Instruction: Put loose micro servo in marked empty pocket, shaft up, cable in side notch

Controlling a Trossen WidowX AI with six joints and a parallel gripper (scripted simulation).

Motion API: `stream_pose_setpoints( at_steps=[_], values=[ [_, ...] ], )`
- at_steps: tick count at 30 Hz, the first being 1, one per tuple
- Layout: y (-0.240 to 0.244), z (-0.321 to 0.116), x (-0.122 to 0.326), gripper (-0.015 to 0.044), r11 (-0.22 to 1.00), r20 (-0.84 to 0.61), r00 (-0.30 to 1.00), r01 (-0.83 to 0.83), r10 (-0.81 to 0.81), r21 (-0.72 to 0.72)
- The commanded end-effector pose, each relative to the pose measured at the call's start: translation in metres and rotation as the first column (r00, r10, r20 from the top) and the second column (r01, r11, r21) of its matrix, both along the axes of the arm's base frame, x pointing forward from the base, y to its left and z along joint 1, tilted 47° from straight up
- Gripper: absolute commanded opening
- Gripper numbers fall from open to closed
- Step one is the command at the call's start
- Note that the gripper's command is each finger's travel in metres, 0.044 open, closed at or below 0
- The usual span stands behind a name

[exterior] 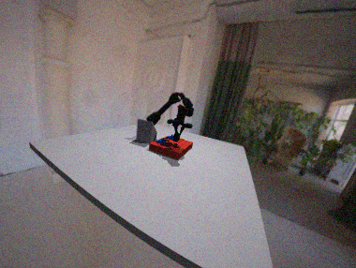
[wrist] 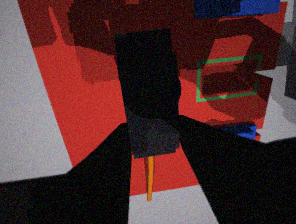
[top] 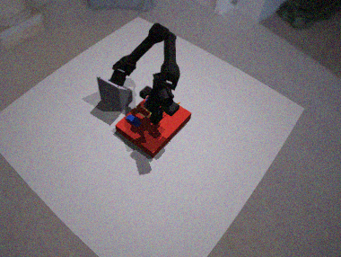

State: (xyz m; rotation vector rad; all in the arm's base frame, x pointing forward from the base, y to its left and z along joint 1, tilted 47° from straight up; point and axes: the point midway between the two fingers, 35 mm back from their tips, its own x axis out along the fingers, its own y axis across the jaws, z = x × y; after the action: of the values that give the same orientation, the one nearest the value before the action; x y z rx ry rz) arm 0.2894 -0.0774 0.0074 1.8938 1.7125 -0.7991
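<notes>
Claw (wrist: 150,125) pinches the dark micro servo (wrist: 146,75), carried above the red deck (wrist: 95,115). An orange cable (wrist: 149,177) hangs from the servo's near end. Right of the servo lies the green-outlined pocket (wrist: 229,78), apart from it. A blue block (wrist: 235,7) sits at the far right, perhaps another servo; shadow blurs it. Deck rests on the white bench (top: 215,171).

No readable text, labels, brand names or numbers on anything in view. The only sign is a green outlined rectangle (wrist: 229,79) on the red deck (wrist: 95,115), visible in the wrist view; it carries no lettering. The top and exterior views are too grainy and small to make out any print.
</notes>
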Motion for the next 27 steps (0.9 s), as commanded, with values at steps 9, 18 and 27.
stream_pose_setpoints(
  at_steps=[9,18,27],
  values=[
    [-0.0017,-0.0004,0.0001,0.0000,0.956,0.301,0.907,-0.285,0.294,-0.074],
    [-0.0017,-0.0004,0.0001,0.0000,0.873,0.480,0.735,-0.455,0.479,-0.174],
    [-0.0018,-0.0004,0.0001,0.0000,0.757,0.609,0.493,-0.577,0.621,-0.305]
  ],
)
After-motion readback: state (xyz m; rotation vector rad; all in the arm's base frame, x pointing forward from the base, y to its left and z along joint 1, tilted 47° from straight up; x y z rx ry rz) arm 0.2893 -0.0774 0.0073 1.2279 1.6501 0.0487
